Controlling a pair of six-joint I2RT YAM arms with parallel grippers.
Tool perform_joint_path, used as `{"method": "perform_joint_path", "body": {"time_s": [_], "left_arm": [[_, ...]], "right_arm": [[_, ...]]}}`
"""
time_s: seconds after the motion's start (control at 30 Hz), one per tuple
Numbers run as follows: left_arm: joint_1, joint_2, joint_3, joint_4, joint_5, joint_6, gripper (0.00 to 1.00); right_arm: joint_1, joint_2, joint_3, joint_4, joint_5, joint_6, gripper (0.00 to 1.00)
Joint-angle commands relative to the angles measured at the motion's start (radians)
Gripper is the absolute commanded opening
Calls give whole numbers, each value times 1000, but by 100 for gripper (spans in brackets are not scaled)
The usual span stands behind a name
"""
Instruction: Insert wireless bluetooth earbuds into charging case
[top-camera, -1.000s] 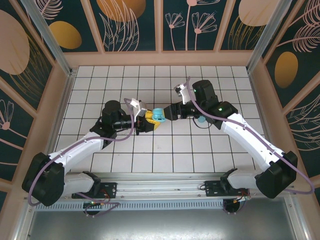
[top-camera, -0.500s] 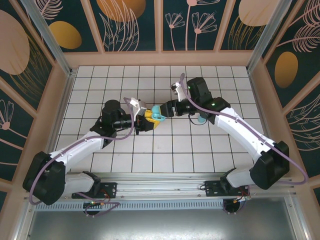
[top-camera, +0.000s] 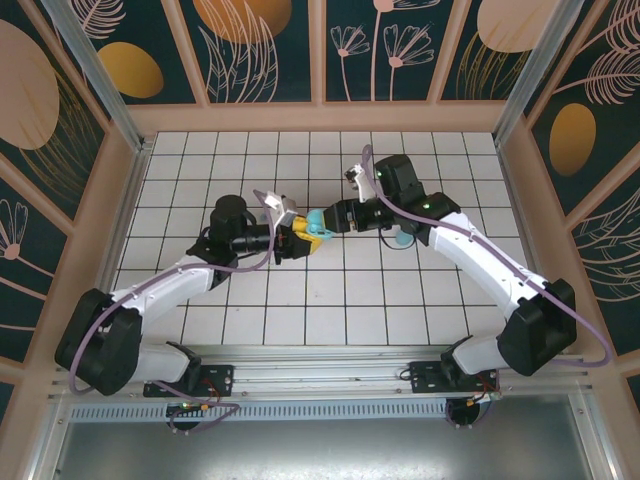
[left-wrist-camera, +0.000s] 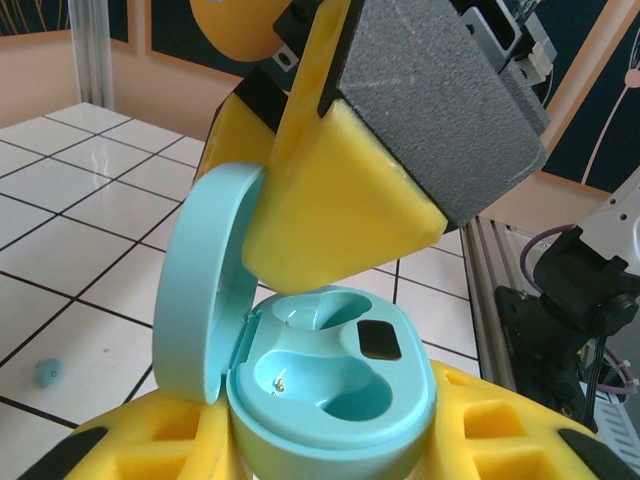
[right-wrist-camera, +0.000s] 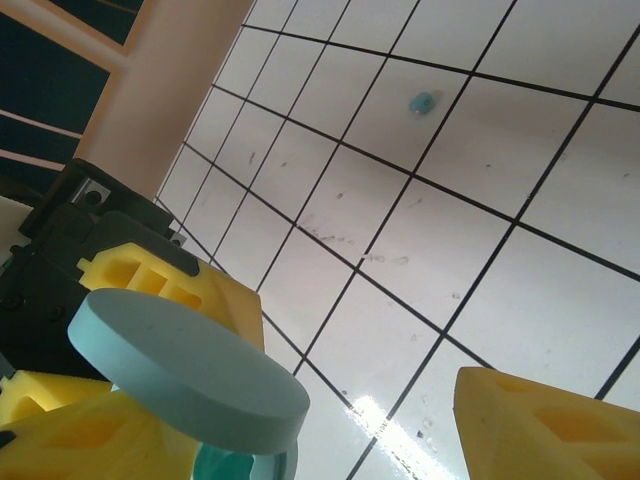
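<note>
Light-blue pebble-shaped plastic charging case held open, unfilled.
The left gripper clamps it; the right gripper gapes empty just above and could knock the lid closed. A tiny light-blue rounded earbud lies well apart on the white tiles, easily flicked away.

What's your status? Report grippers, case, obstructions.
Left gripper shut on open charging case, both wells empty. Right gripper open, finger hanging just above the wells. One earbud loose on the tiles.
</note>
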Motion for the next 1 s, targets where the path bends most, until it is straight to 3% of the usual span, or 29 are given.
{"method": "perform_joint_path", "body": {"time_s": [0.0, 0.37, 0.57, 0.97], "left_arm": [[6, 22, 33, 47, 52, -13, 10], [9, 52, 51, 59, 53, -29, 10], [11, 61, 52, 74, 63, -41, 10], [10, 57, 53, 72, 95, -36, 7]], "right_arm": [[-14, -26, 22, 3, -7, 2, 67], [-14, -55, 40, -41, -47, -33, 68], [-42, -70, 30, -30, 2, -35, 68], [-53, 59, 90, 12, -35, -15, 67]]}}
